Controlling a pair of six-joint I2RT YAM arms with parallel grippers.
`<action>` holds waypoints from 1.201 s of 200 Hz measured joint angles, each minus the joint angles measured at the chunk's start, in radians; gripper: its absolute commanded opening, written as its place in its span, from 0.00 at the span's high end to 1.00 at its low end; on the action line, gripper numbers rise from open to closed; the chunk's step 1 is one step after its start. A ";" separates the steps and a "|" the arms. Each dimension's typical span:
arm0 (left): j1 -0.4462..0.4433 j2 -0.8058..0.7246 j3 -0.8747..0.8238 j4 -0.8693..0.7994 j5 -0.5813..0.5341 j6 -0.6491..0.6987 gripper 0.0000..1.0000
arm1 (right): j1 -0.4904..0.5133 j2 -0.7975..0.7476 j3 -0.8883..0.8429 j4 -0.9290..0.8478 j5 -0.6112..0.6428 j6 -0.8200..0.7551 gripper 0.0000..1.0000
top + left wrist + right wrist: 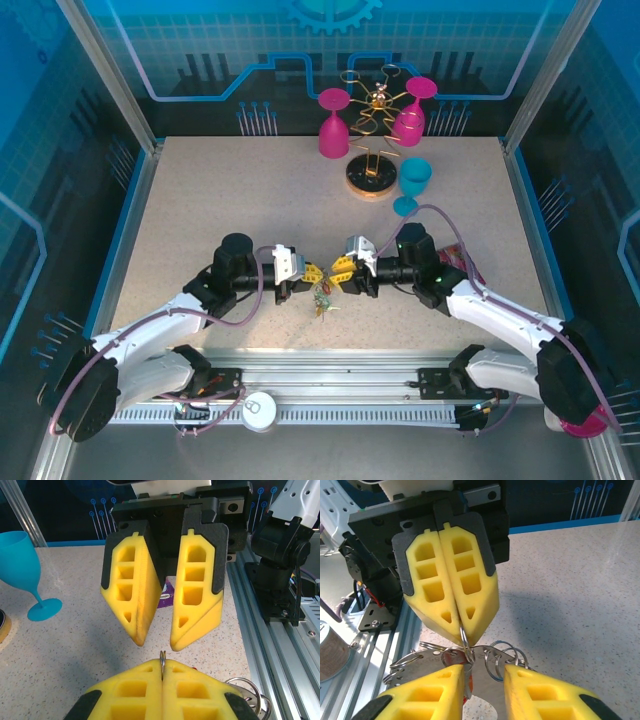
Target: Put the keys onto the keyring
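Left gripper [308, 276], top view: sits just left of frame centre, points right, meets the right gripper [341, 274] almost tip to tip; too small here to judge either pair of jaws. Just below that meeting point, over the speckled table [200, 200], hanging or lying, cannot tell which: the keys [322, 298], a tiny bunch flecked green, red and yellow. Upper right: gold rack [372, 140]. Left wrist view: own yellow fingers [130, 695] along the bottom edge, pressed flat together, pinching the keyring [162, 659], a thin metal edge poking up from the seam. Directly above, right gripper [157, 642] points down, jaws parted, nothing between the tips. Lower right corner: loose split rings [247, 692]. Far left: blue goblet [17, 565], upright. Right wrist view: left gripper [461, 630] comes down from the upper left, clamped shut on the keyring [464, 637]. Below it, more split rings [501, 661] and a holed metal strip [415, 665] sit in and beside the gap between the parted lower fingers [545, 695].
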 measured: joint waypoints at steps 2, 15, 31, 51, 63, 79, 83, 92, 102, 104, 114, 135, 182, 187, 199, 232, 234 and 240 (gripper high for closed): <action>0.000 0.000 0.000 0.000 0.000 0.000 1.00 | 0.000 0.003 0.000 0.002 -0.002 0.000 0.72; 0.000 0.000 0.000 0.000 0.000 0.000 1.00 | 0.004 0.017 0.000 0.007 -0.009 0.003 0.73; 0.000 0.000 0.000 0.000 0.000 0.000 1.00 | 0.006 0.033 0.000 0.016 -0.019 0.008 0.75; 0.000 0.000 0.000 0.000 0.000 0.000 1.00 | 0.006 0.050 0.001 0.042 -0.025 0.018 0.77; 0.000 0.000 0.000 0.000 0.000 0.000 1.00 | 0.006 0.060 0.002 0.058 -0.030 0.022 0.77; 0.000 0.000 0.000 0.000 0.000 0.000 1.00 | 0.008 0.071 0.004 0.073 -0.042 0.030 0.78; 0.000 0.000 0.000 0.000 0.000 0.000 1.00 | 0.010 0.075 0.005 0.076 -0.045 0.030 0.79; 0.000 0.000 0.000 0.000 0.000 0.000 1.00 | 0.012 0.083 0.010 0.084 -0.050 0.034 0.80; 0.000 0.000 0.000 0.003 0.000 -0.003 1.00 | 0.013 0.090 0.013 0.090 -0.054 0.036 0.80; 0.000 0.000 0.000 0.003 0.000 -0.004 1.00 | 0.013 0.091 0.014 0.092 -0.055 0.037 0.80; 0.000 0.000 0.000 0.008 -0.001 -0.011 1.00 | 0.013 0.097 0.015 0.098 -0.061 0.037 0.81; 0.002 0.003 0.000 0.019 -0.002 -0.019 1.00 | 0.013 0.109 0.019 0.115 -0.076 0.042 0.88; 0.012 0.006 0.000 0.028 -0.017 -0.045 1.00 | 0.010 0.130 0.039 0.106 -0.080 0.034 1.00; 0.012 0.006 0.000 0.026 -0.019 -0.044 0.98 | 0.010 0.129 0.043 0.097 -0.078 0.029 1.00; 0.011 0.005 0.000 0.019 -0.023 -0.037 0.91 | 0.010 0.124 0.061 0.043 -0.070 0.000 1.00; 0.005 0.003 0.043 -0.075 -0.042 0.037 0.85 | 0.023 0.118 0.170 -0.208 -0.024 -0.135 1.00; 0.005 0.003 0.048 -0.084 -0.043 0.042 0.85 | 0.024 0.118 0.177 -0.220 -0.021 -0.141 1.00; 0.005 0.003 0.063 -0.109 -0.045 0.060 0.84 | 0.029 0.118 0.208 -0.278 -0.003 -0.173 1.00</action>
